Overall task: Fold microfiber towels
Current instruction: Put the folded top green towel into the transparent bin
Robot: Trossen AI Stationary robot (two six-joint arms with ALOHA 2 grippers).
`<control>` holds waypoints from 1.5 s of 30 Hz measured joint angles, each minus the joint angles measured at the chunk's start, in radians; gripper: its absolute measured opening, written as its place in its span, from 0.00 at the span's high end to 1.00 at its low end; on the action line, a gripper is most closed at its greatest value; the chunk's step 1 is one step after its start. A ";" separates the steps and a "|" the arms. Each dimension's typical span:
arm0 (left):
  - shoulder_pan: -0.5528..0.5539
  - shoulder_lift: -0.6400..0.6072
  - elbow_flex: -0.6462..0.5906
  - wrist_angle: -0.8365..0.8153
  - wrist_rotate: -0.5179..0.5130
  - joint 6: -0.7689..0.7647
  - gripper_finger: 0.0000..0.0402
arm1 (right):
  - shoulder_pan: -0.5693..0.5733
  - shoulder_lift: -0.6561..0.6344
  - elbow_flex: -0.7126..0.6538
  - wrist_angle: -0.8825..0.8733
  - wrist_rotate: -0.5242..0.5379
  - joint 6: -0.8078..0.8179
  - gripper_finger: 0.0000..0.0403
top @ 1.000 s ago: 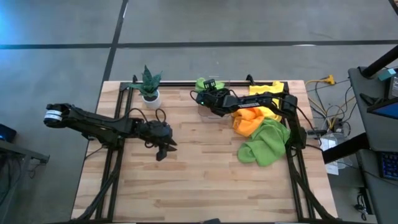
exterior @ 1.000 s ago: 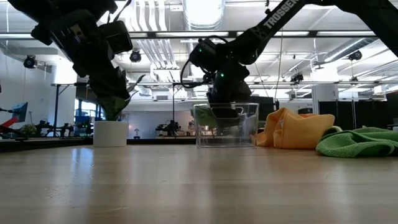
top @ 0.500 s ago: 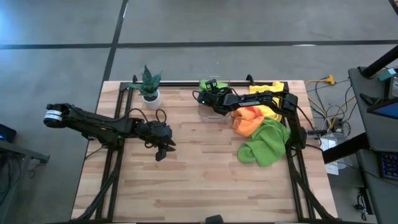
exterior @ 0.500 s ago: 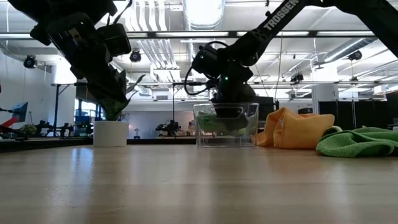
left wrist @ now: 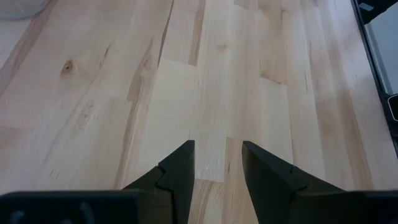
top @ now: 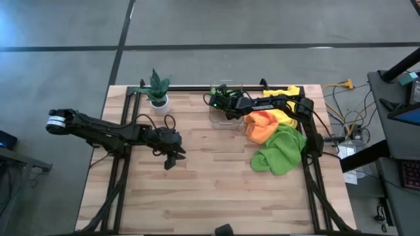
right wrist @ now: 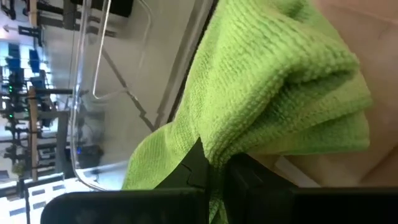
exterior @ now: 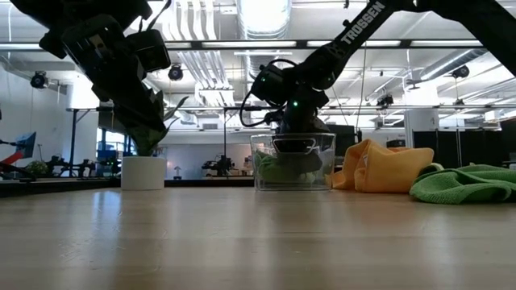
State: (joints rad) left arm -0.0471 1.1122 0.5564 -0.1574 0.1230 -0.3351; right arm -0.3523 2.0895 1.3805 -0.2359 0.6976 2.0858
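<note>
Lowered now, the right pincer sits inside the clear plastic bin, clamped on a folded lime green microfiber towel. Left pincer hovers narrowly parted over bare bench. Soft, light cloth; best gripped at edges.

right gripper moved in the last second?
Yes. The right gripper, shut on a folded green towel, has come down into the clear bin; earlier it hung nearer the rim.
</note>
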 joint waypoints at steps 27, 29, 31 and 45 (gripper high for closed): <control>0.000 0.000 0.001 0.047 -0.001 0.001 0.71 | -0.006 -0.069 -0.001 0.002 -0.057 -0.026 0.62; 0.000 0.000 0.001 0.067 -0.003 0.002 0.71 | -0.006 -0.097 -0.001 0.002 -0.056 -0.028 0.63; 0.000 0.000 0.001 0.089 -0.015 0.004 0.71 | -0.006 -0.125 -0.001 0.002 -0.053 -0.050 0.63; 0.002 0.034 0.002 0.200 -0.032 0.003 0.71 | -0.012 -0.344 0.000 -0.062 -0.017 -0.703 0.68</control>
State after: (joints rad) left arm -0.0456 1.1458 0.5587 0.0422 0.0914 -0.3317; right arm -0.3645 1.7456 1.3800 -0.2980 0.6808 1.3830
